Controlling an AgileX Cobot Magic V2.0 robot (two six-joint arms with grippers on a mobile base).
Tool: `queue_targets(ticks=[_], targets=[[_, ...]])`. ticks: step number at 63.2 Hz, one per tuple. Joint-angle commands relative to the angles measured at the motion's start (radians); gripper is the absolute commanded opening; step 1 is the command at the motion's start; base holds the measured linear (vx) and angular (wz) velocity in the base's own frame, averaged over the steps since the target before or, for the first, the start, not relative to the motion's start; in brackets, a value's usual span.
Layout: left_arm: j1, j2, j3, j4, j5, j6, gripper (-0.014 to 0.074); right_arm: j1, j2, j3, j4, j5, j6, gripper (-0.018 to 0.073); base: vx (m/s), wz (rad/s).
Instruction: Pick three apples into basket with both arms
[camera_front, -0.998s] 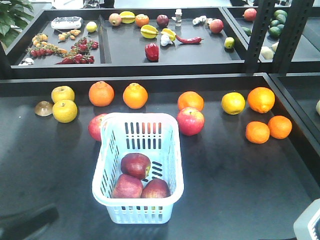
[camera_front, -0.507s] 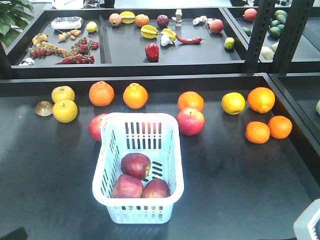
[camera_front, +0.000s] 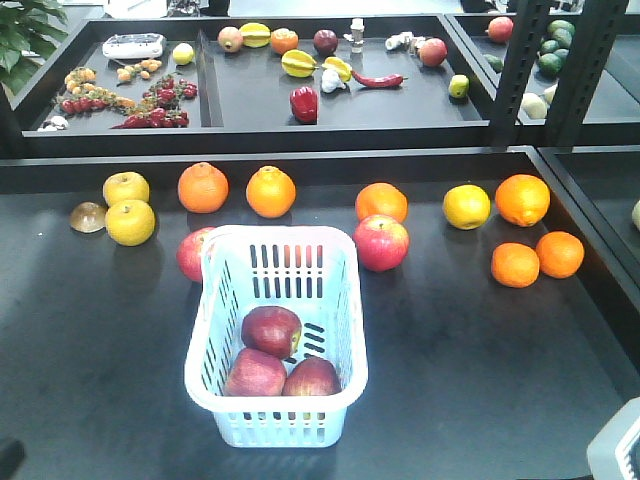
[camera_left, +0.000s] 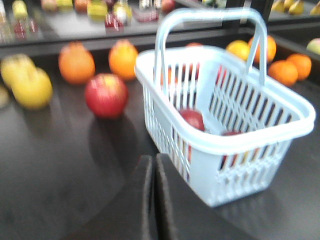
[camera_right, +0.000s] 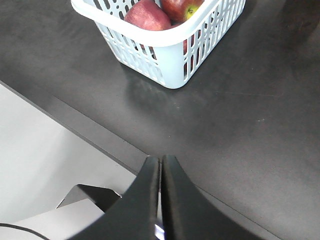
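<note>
- Three dark red round apples (camera_front: 275, 358) lie inside the pale blue-white slotted plastic basket (camera_front: 345, 310) on the black table (camera_front: 480, 350); none in either jaws.
- Left gripper (camera_left: 152, 200): jaws pressed together, empty, low over table, well left of basket.
- Right gripper (camera_right: 160, 200): jaws closed, empty, near table edge, basket well ahead.
- Fourth red apple (camera_front: 381, 242) sits outside, right of basket.
- Vs 1 s ago: dark arm shape at front view's bottom-left has nearly gone; apples, basket unmoved.

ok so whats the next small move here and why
Probably none beyond parking both arms: three apples already lie in the basket, and the left gripper and right gripper are shut, empty and clear of it.
</note>
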Motion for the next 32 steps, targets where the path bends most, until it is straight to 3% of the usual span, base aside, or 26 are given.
queue_targets(ticks=[1, 23, 28, 32], targets=[[0.014, -0.086, -0.024, -0.008, -0.035, 0.066, -0.0006, 0.0, 0.001, -0.026, 0.008, -0.048, -0.006, -0.0005, 0.0, 0.0], [0.225, -0.137, -0.024, -0.072, -0.08, 0.105, -0.0006, 0.0, 0.001, -0.026, 0.011, -0.047, -0.006, -0.0005, 0.0, 0.0], [0.267, -0.137, -0.024, -0.139, -0.098, 0.126, -0.0006, 0.0, 0.001, -0.026, 0.011, -0.047, -0.006, -0.0005, 0.0, 0.0], [0.296, -0.137, -0.024, -0.229, -0.103, 0.218, -0.0006, 0.0, 0.001, -0.026, 0.011, -0.047, -0.006, -0.0005, 0.0, 0.0]])
